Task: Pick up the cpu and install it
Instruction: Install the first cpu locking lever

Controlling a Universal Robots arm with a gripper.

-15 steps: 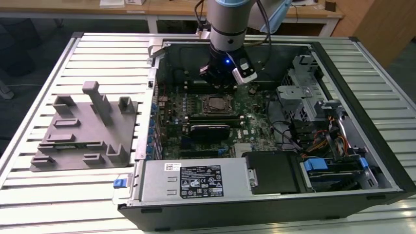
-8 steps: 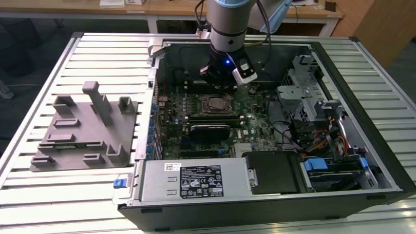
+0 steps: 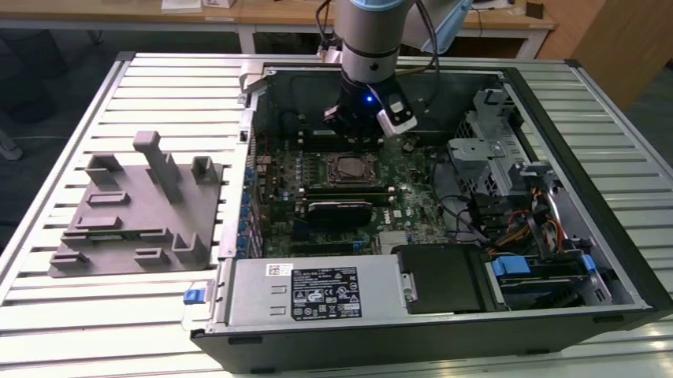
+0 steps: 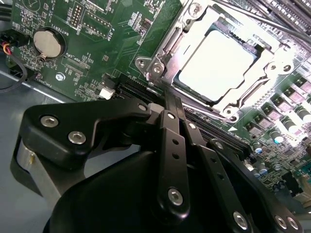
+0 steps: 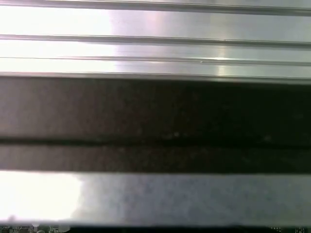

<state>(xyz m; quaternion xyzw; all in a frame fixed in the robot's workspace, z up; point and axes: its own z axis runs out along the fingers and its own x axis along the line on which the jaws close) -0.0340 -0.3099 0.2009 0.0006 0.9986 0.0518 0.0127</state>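
My gripper (image 4: 170,99) hangs with fingers pressed together, holding nothing. Just beyond my fingertips, the cpu (image 4: 216,65) sits seated in its socket (image 4: 160,58) on the motherboard (image 4: 97,29).

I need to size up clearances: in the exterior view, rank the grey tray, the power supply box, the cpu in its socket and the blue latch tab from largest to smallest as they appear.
1. grey tray
2. power supply box, fairly close to the tray, and nearer the camera, so this pair is unsure
3. cpu
4. blue latch tab, close to the cpu in apparent size
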